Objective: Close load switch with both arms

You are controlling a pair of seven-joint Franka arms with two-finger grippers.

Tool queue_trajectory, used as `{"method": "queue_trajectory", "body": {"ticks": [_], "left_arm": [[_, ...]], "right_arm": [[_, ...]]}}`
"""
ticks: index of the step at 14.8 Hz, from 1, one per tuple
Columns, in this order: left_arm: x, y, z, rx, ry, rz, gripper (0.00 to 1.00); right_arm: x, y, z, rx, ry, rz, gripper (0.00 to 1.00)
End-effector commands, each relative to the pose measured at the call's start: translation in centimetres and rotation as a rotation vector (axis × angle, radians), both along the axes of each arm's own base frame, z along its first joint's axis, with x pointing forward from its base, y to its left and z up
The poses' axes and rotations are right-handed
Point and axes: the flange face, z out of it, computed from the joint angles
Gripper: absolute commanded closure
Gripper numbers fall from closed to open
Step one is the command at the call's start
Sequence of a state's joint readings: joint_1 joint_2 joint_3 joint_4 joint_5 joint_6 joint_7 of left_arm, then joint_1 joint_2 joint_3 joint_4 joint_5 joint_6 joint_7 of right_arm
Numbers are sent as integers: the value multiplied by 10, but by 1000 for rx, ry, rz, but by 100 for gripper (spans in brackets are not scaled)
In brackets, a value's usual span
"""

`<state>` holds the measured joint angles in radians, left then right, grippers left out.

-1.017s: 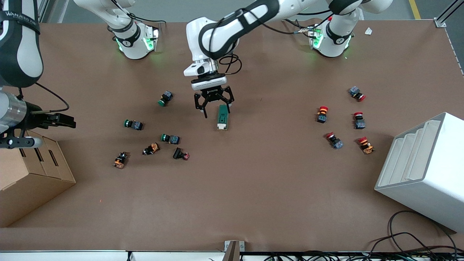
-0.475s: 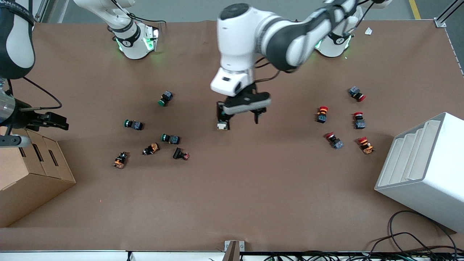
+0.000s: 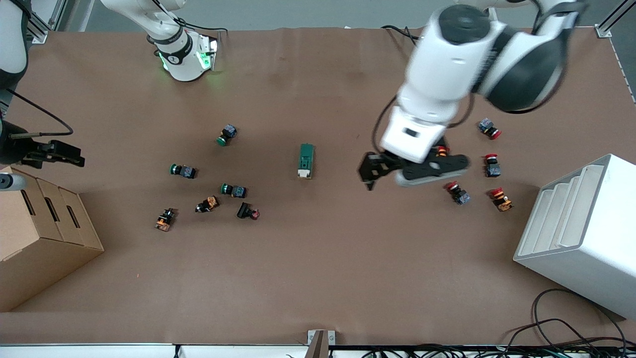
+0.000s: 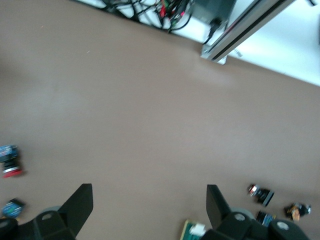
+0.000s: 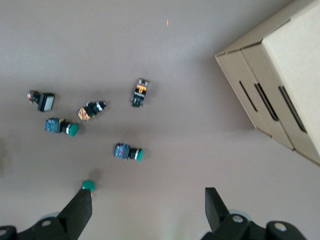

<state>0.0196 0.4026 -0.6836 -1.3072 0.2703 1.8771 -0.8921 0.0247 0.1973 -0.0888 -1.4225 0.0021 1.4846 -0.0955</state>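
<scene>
The load switch, a dark green oblong block with a cream lever end, lies alone on the brown table near its middle. It also shows at the edge of the left wrist view. My left gripper is open and empty, up in the air over bare table between the switch and the red-capped buttons; its fingers stand wide apart around the midpoint of the left gripper. My right gripper is open and empty over the table at the right arm's end, above the cardboard box's edge.
Green-capped push buttons and small orange and black parts lie toward the right arm's end. Red mushroom buttons lie toward the left arm's end. A cardboard box and a white rack stand at the table's ends.
My left gripper has left the load switch and swung up and away toward the red buttons. The switch stays in place. My right gripper has drawn back slightly toward the table's end.
</scene>
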Motion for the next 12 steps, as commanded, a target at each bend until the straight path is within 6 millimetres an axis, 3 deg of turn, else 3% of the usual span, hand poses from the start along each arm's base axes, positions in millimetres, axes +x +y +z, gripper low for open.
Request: {"method": "queue_trajectory", "body": {"ticks": [1, 2, 3, 5, 8, 12], "left_arm": [[3, 43, 19, -20, 41, -18, 0], [5, 61, 28, -37, 43, -13, 0], [-5, 67, 44, -41, 35, -31, 0], [-10, 98, 50, 9, 58, -15, 0], [-25, 146, 53, 109, 69, -19, 0], [-35, 202, 54, 186, 95, -124, 0]], "right_arm": [[-3, -3, 5, -24, 9, -9, 0], [-3, -5, 6, -25, 7, -12, 0], [-3, -5, 8, -26, 3, -14, 0], [-3, -5, 14, -26, -10, -20, 0], [-11, -35, 19, 5, -15, -70, 0], [-39, -19, 38, 19, -4, -42, 0]]}}
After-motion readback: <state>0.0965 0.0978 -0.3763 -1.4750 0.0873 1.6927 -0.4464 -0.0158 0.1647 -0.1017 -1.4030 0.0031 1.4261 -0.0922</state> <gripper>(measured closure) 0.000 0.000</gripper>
